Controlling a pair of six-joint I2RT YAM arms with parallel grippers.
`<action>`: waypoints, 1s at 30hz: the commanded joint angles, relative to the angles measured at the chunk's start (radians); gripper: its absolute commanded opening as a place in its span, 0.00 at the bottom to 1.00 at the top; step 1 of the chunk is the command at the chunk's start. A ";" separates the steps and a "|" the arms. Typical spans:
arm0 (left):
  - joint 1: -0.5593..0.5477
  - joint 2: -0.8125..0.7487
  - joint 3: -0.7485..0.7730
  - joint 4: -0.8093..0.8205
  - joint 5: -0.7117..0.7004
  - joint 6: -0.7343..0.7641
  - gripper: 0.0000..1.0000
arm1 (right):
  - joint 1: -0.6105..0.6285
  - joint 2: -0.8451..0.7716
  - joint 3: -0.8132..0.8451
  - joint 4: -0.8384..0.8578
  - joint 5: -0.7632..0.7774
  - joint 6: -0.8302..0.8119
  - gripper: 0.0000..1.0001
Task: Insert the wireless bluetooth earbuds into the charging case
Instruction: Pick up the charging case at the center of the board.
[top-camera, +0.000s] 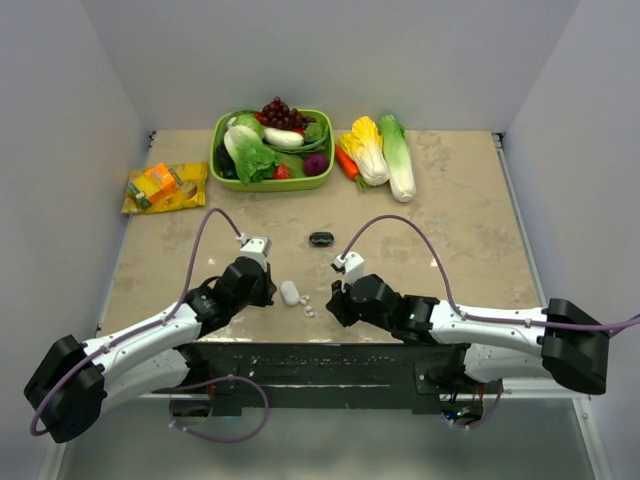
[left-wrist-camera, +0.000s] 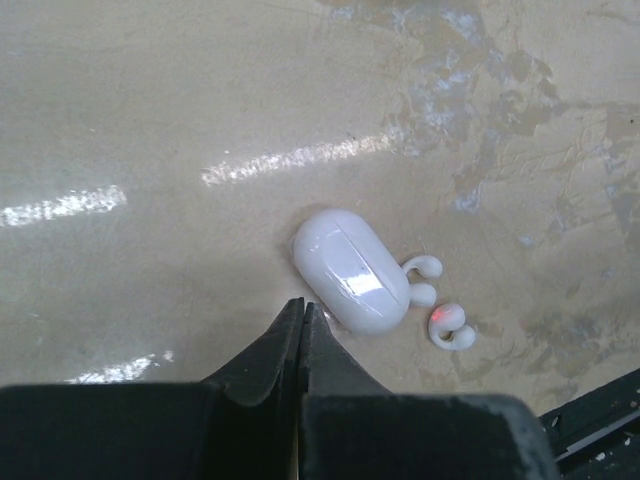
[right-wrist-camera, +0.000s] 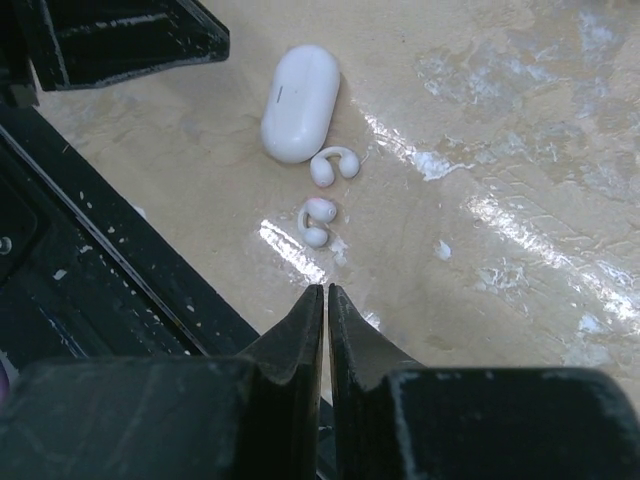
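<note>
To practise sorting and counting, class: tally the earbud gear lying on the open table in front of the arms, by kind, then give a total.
White charging case: 1
White earbuds: 2
Black oval case: 1
Total: 4

Pale grey walls enclose a mottled beige tabletop.

Closed white charging case, 2 white earbuds loose just beside it.

Lab booth — white walls, marbled tabletop
</note>
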 joint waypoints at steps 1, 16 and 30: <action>-0.032 0.062 -0.032 0.075 0.067 -0.039 0.00 | 0.001 -0.051 -0.007 0.011 0.026 -0.008 0.09; -0.096 0.210 -0.076 0.278 0.101 -0.120 0.00 | -0.001 -0.129 -0.001 -0.065 0.082 0.003 0.08; -0.118 0.271 -0.033 0.319 0.095 -0.128 0.00 | -0.001 -0.129 -0.012 -0.068 0.091 0.009 0.09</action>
